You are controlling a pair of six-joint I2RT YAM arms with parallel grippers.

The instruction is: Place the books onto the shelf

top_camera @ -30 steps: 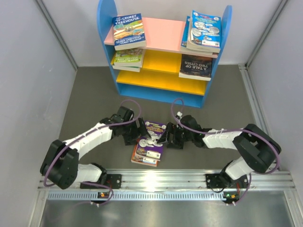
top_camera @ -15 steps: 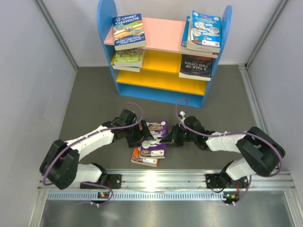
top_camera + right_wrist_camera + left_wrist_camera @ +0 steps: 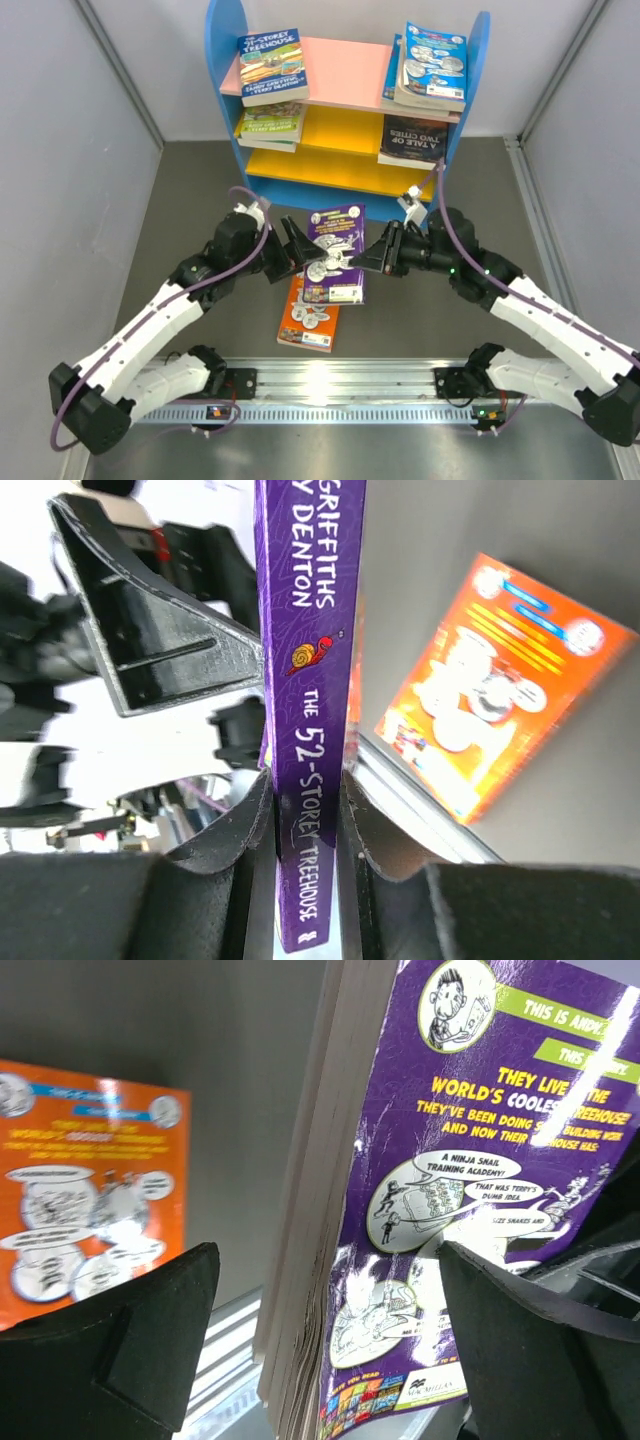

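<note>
The shelf [image 3: 345, 65] stands at the back with several books on it: a blue one [image 3: 272, 65], a light blue stack [image 3: 432, 65], a green-yellow one [image 3: 270, 125] and dark "A Tale of Two Cities" [image 3: 413, 140]. My right gripper [image 3: 368, 258] [image 3: 305, 800] is shut on the spine of a purple book [image 3: 335, 255] [image 3: 305, 630], held up off the table. My left gripper [image 3: 297, 252] [image 3: 330, 1300] stands open, its fingers straddling the page edge of that purple book [image 3: 470, 1190]. An orange book [image 3: 308, 315] [image 3: 80, 1190] [image 3: 500, 680] lies flat on the table below.
A metal rail [image 3: 330, 380] with both arm bases runs along the near edge. Grey walls close in on the left [image 3: 60, 180] and right [image 3: 600, 180]. Dark tabletop [image 3: 190, 200] lies between the arms and the shelf.
The right gripper closed on the purple book and lifted it off the orange book, toward the shelf. The left arm rose alongside with its gripper open. The orange book now lies uncovered.
</note>
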